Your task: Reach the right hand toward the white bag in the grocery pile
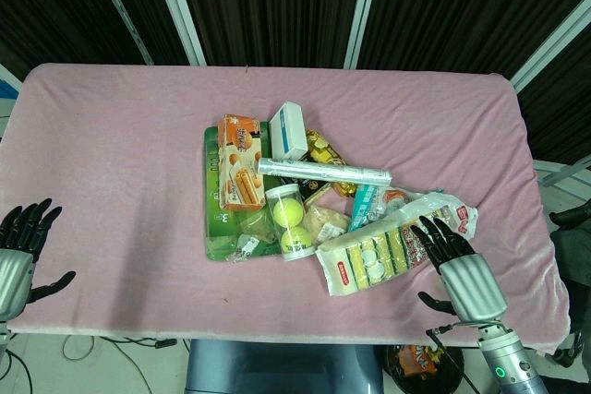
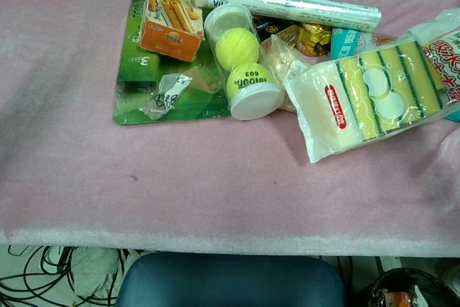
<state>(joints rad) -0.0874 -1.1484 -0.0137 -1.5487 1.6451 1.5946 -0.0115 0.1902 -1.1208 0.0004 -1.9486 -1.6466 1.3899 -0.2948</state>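
Observation:
The white bag (image 1: 449, 212) with red print lies at the right end of the grocery pile, its edge also showing in the chest view (image 2: 444, 42). It partly lies under a clear pack of yellow sponges (image 1: 367, 263) (image 2: 359, 95). My right hand (image 1: 452, 254) hovers just in front of the white bag with spread fingers pointing at it; the fingertips (image 1: 427, 229) reach the sponge pack's right end, and contact with the bag is unclear. It holds nothing. My left hand (image 1: 22, 244) hovers far off at the table's front left, fingers apart and empty. Neither hand shows in the chest view.
The pile also holds a tube of tennis balls (image 1: 288, 220), a foil roll (image 1: 323, 171), an orange biscuit box (image 1: 241, 161), a white-blue box (image 1: 289, 129) and a green flat pack (image 1: 222, 219). The pink tablecloth (image 1: 120, 154) covers the table.

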